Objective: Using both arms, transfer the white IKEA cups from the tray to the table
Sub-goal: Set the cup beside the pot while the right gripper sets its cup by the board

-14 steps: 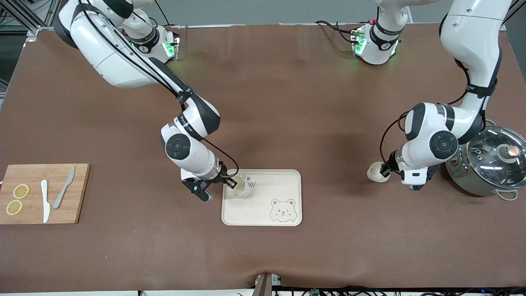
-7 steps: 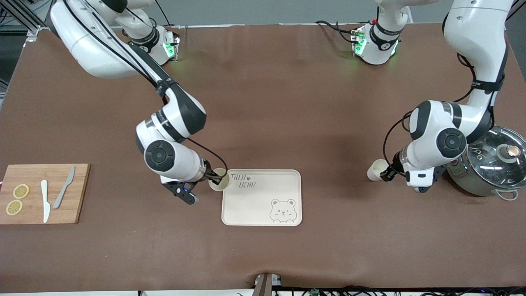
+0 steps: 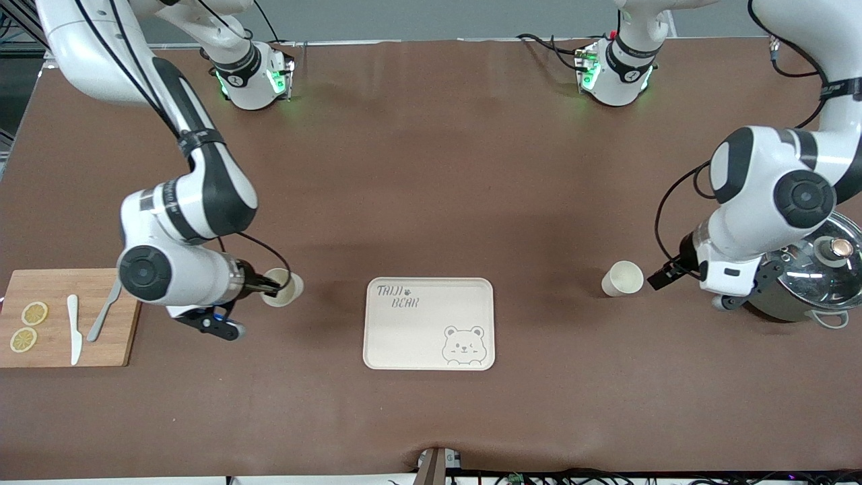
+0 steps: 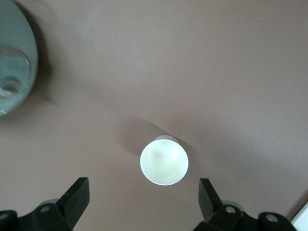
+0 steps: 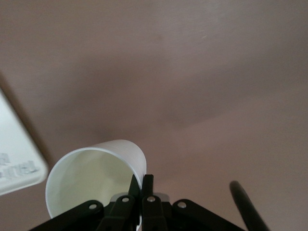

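One white cup (image 3: 623, 278) stands upright on the table between the bear tray (image 3: 417, 333) and the pot. My left gripper (image 3: 663, 277) is open and empty, drawn back a little from that cup toward the pot. In the left wrist view the cup (image 4: 164, 161) lies apart from the spread left gripper (image 4: 143, 192). My right gripper (image 3: 273, 288) is shut on the rim of the second white cup (image 3: 283, 287), over the bare table between the tray and the cutting board. The right wrist view shows the right gripper (image 5: 143, 180) pinching the cup's wall (image 5: 96, 168).
The cream bear tray has nothing on it; its corner shows in the right wrist view (image 5: 14, 159). A wooden cutting board (image 3: 50, 283) with two knives and lemon slices lies at the right arm's end. A lidded pot (image 3: 805, 269) stands at the left arm's end, close to the left wrist.
My right gripper has carried its cup off the tray toward the cutting board. My left gripper has let go of its cup and pulled back toward the pot.
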Available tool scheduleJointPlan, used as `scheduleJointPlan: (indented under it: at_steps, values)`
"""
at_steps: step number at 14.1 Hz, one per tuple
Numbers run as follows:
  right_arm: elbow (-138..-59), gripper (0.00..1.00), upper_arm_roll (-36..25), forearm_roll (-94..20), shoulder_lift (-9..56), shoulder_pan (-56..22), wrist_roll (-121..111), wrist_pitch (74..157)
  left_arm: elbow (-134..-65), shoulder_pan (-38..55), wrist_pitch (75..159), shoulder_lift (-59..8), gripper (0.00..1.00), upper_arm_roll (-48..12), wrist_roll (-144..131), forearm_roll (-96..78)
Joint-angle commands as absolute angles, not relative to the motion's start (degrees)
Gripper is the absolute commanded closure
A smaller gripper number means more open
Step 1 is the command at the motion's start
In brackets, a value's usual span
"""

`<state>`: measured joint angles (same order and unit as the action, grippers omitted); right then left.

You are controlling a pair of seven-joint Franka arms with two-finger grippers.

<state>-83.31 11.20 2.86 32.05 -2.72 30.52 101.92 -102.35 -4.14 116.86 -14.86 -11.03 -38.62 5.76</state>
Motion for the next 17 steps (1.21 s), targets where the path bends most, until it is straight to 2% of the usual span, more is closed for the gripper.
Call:
scheduleJointPlan:
  at_steps: [1,4,8,11,15,17]
  values:
    - [-94.28,1.00,5.29,1.49,24.98,-3.16,20.43,105.10,-102.83,-5.18,114.70,-10.39,0.00,-11.25,-30.80,7.03]
    - [-102.90,1.00,-0.95,1.41,21.80,-2.90,9.09,112.21,-100.30,-5.10,109.71,-8.62,0.00,-11.42,-26.98,7.12]
    - [-114.67,1.00,-7.72,1.41,19.52,-2.90,-3.39,126.00,-91.78,-5.01,95.31,-8.44,0.00,-11.87,-20.59,7.12]
    - [-118.81,1.00,-8.88,1.32,18.55,-2.20,-7.02,129.97,-88.95,-5.10,90.62,-6.34,0.00,-11.95,-17.58,6.86]
    - [-126.55,1.00,-9.05,1.32,17.40,-2.11,-8.09,142.79,-86.76,-4.83,86.85,-5.45,0.00,-12.30,-17.14,6.15]
    - [-126.91,1.00,-8.97,1.32,17.49,-1.85,-8.17,143.88,-86.13,-4.75,84.21,-5.01,0.00,-12.30,-15.92,6.15]
